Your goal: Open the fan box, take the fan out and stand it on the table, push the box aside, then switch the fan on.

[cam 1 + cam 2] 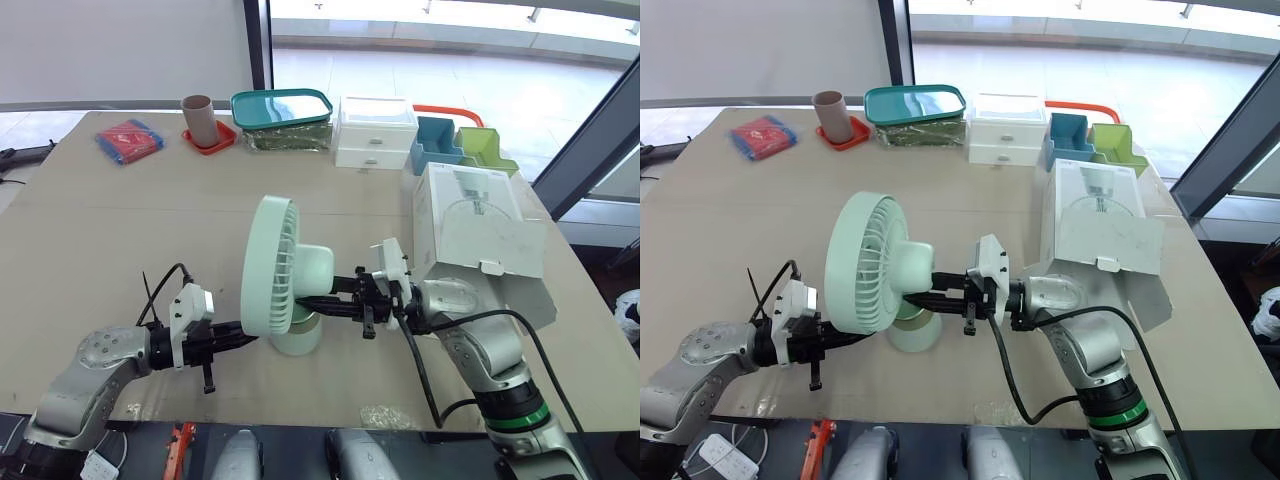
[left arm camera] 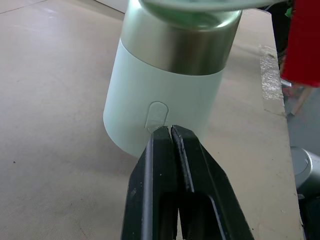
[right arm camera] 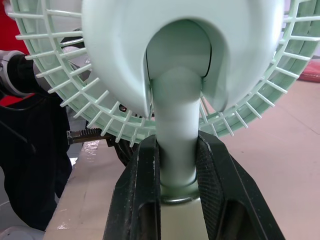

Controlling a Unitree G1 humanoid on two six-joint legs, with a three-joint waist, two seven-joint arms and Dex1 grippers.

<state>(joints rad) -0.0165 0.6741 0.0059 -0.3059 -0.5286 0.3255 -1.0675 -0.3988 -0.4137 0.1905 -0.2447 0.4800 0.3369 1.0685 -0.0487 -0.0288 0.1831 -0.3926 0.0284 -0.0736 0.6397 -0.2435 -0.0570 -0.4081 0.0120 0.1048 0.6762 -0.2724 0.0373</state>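
A pale green fan (image 1: 275,275) stands upright on the table near its front edge, its grille facing my left. My right gripper (image 3: 176,170) is shut on the fan's neck (image 3: 175,145), just above the base. My left gripper (image 2: 170,131) is shut, with its fingertips just short of the oval button (image 2: 157,116) on the fan's round base (image 2: 165,95). The white fan box (image 1: 480,235) lies to the right of the fan with its flap open.
Along the far edge stand a brown cup (image 1: 197,118) on a red coaster, a teal-lidded container (image 1: 282,110), a white drawer unit (image 1: 375,132) and blue and green bins (image 1: 460,148). A red packet (image 1: 130,140) lies at far left.
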